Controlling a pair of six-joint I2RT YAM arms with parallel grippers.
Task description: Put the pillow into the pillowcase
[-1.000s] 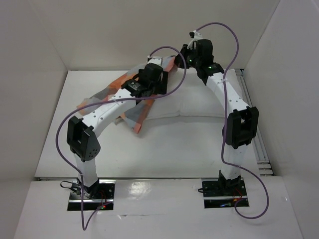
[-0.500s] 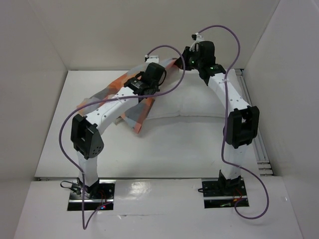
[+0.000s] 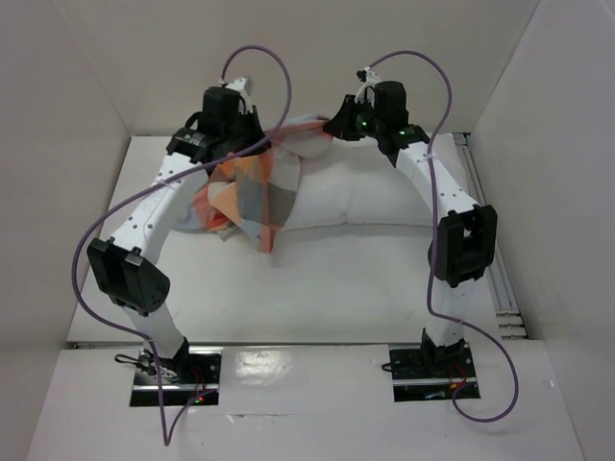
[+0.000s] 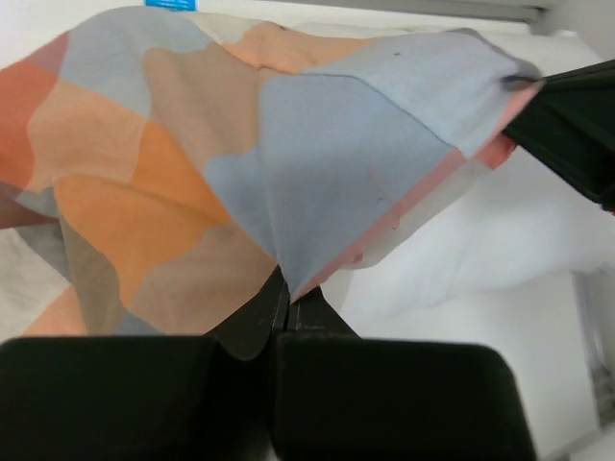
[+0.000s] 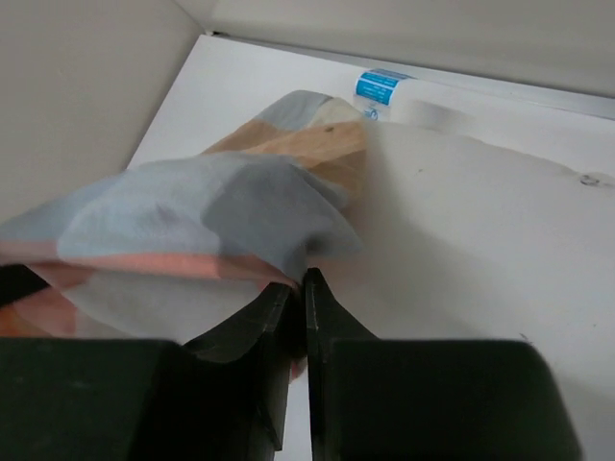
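Note:
The checked pillowcase hangs lifted at the back of the table, stretched between both grippers. My left gripper is shut on one edge of it; in the left wrist view the pillowcase fans out from the closed gripper. My right gripper pinches the other edge, its jaws nearly together on the pillowcase at the right gripper. The white pillow lies flat under and right of the case, also seen as the pillow and the pillow. The case covers its left end.
White walls box the table in on three sides. A metal rail runs along the right edge. A blue label shows on the white fabric at the back wall. The right arm's black gripper body shows at the right of the left wrist view.
My left gripper closed on the pillowcase, then swung up and back to the left, lifting the fabric off the table. The right gripper shifted slightly left, still on its edge.

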